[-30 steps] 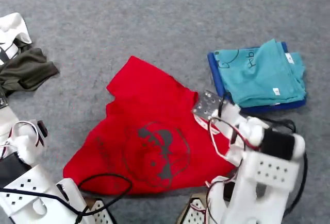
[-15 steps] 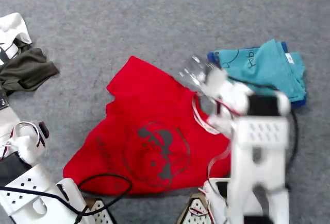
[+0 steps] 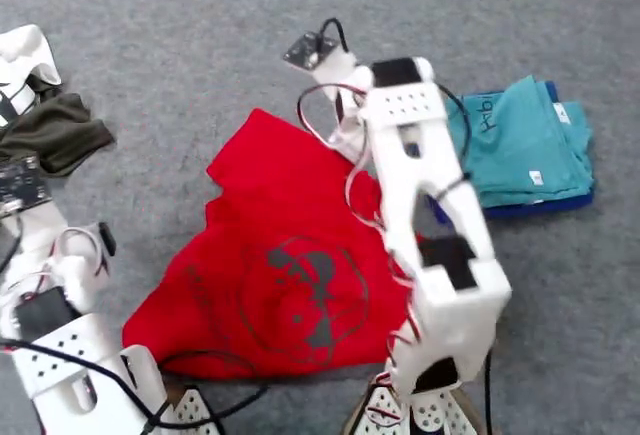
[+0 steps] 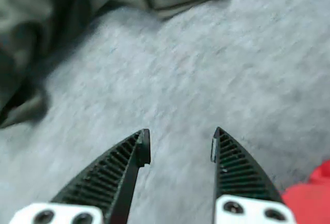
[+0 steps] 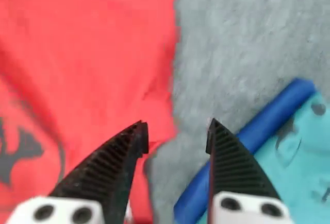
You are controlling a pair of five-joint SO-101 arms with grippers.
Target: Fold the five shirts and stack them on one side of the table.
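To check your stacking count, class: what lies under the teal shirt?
A blue shirt lies under the teal shirt, only its edge showing. The rest is covered, as is anything beneath.

Red shirt [image 3: 250, 215] with dark round print, teal shirt [image 3: 525, 145], grey table [image 3: 200, 65]

1. The right arm [image 3: 420, 205] is white plastic in boxy segments, with rows of small vent holes and black motor blocks.
2. Red-and-white wires loop along it, and a black cable curls by a small grey board [image 3: 308, 51], probably a camera mount.
3. The left arm [image 3: 60, 355] is white too, trailing black cable.
4. The left gripper [image 4: 180, 147] and right gripper [image 5: 175, 134] look alike: black, ribbed, tapering fingers [image 4: 124, 167] on white bases with dark screw holes.
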